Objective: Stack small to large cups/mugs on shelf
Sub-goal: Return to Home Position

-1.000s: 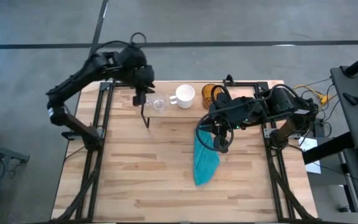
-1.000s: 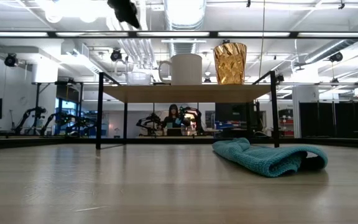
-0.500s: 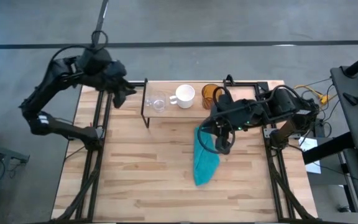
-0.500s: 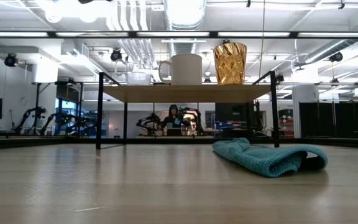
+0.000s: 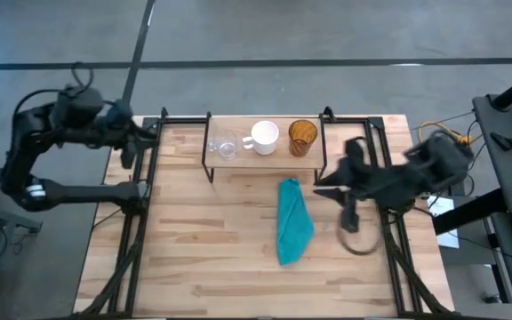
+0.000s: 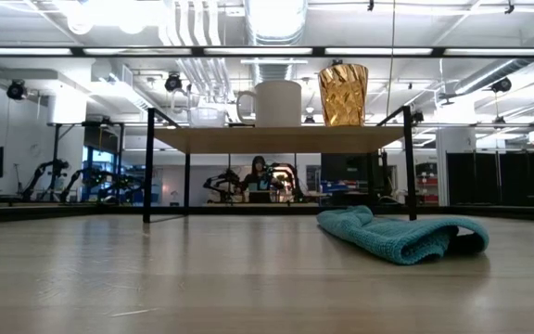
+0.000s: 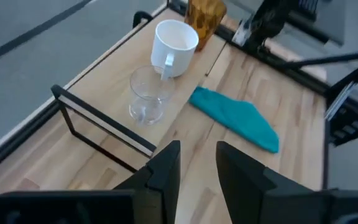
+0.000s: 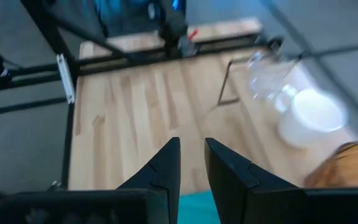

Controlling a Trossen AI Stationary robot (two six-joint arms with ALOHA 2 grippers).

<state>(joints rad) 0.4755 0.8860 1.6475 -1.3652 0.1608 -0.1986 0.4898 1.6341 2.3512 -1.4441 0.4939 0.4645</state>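
Note:
On the shelf point(image 5: 265, 153) three vessels stand upright in a row on their bases: the clear glass point(image 5: 227, 146), the white mug point(image 5: 263, 136) and the amber cup point(image 5: 303, 136). The low view shows the same row on the board point(image 6: 276, 139), the glass point(image 6: 207, 115), the mug point(image 6: 276, 102) and the amber cup point(image 6: 343, 94). My left gripper point(image 5: 134, 142) is slightly open above the table's far left corner, away from the shelf. My right gripper point(image 5: 349, 213) is slightly open above the table's right side, right of the teal cloth point(image 5: 293, 222).
The teal cloth point(image 6: 401, 234) lies bunched on the tabletop in front of the shelf's right legs. Black frame rails run along the table's left and right edges point(image 5: 140, 204). Bare wood stretches across the near half of the table point(image 5: 203, 258).
My left arm has drawn back from above the clear glass on the shelf to above the table's far left corner. My right arm has swung from over the teal cloth toward the table's right edge. The three vessels and the cloth have stayed where they were.

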